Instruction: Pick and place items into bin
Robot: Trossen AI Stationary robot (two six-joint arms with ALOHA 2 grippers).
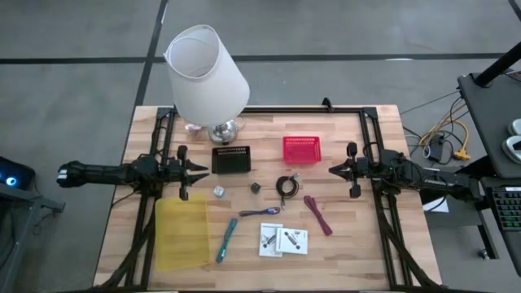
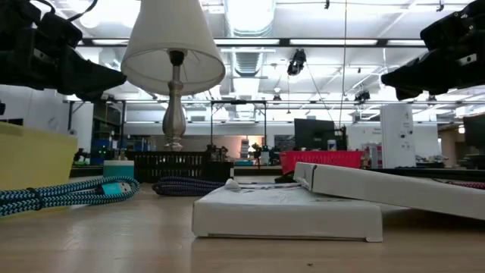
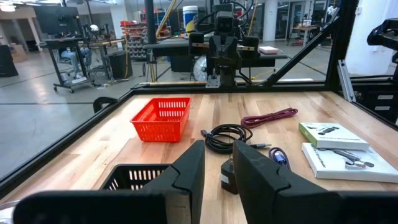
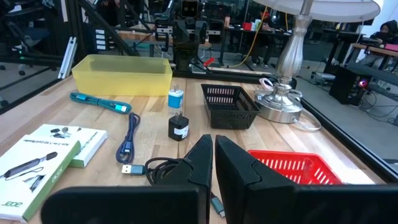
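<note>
Near table edge: two white boxed packets [image 1: 283,240] overlap, the right one resting partly on the left. Just left of them, a teal braided cable [image 1: 225,241] runs lengthwise beside the yellow bin [image 1: 181,233], which sits at the near left.

Mid table: a purple cable [image 1: 260,212] lies above the packets. A maroon strap [image 1: 318,215] lies angled to the right of it. A black coiled cable [image 1: 286,186] rests between strap and table centre. Two small plug adapters, one pale [image 1: 218,191], one dark [image 1: 255,188], sit apart near centre.

Farther back: a black mesh basket [image 1: 231,159] and a red mesh basket [image 1: 301,149] stand side by side, well apart. Behind the black basket stands a white-shaded lamp [image 1: 207,75] on a silver base.

Left end effector [image 1: 198,170] hovers over the table's left side, above the yellow bin's far end, fingers slightly apart, holding nothing. Right end effector [image 1: 333,169] hovers at the right side, near the red basket, fingers nearly together, empty.
</note>
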